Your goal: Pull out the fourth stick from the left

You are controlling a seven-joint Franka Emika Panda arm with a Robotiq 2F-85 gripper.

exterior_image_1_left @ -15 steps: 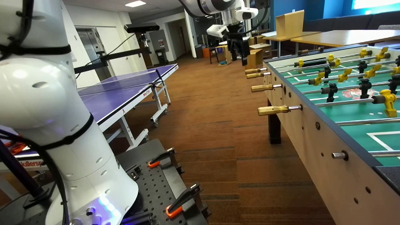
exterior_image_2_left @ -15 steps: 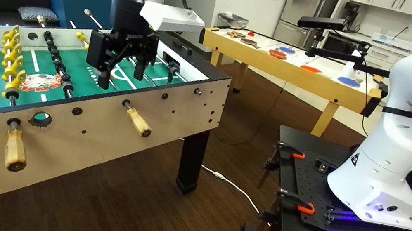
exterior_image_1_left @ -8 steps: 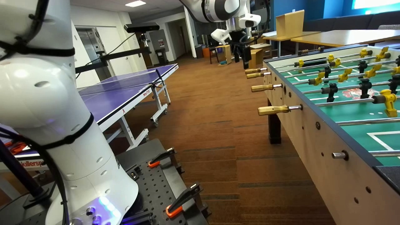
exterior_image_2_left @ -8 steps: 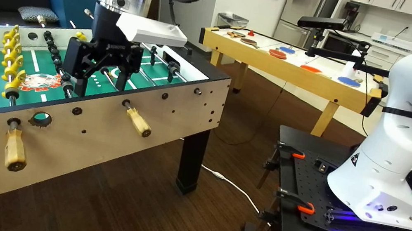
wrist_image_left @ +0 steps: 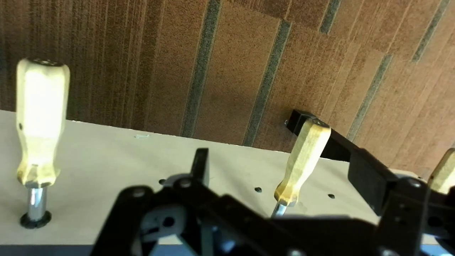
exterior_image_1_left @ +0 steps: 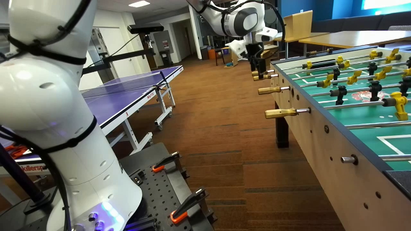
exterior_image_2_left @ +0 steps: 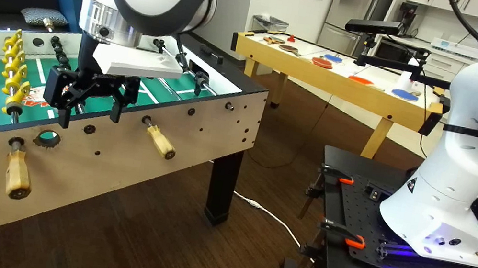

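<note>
Tool lowered | wide | frames fourth stick (wrist view), table (in an exterior view)

Fourth stick: shiny metal rod, smooth wooden handle | gripper: matt, hard-looking | robot arm: glossy, smooth shell | wrist collar: polished metal | foosball table: smooth wood-look side | foosball figure: shiny plastic | table-tennis table: smooth top | floor: rough, carpet-like | cushion: patterned cloth
</note>
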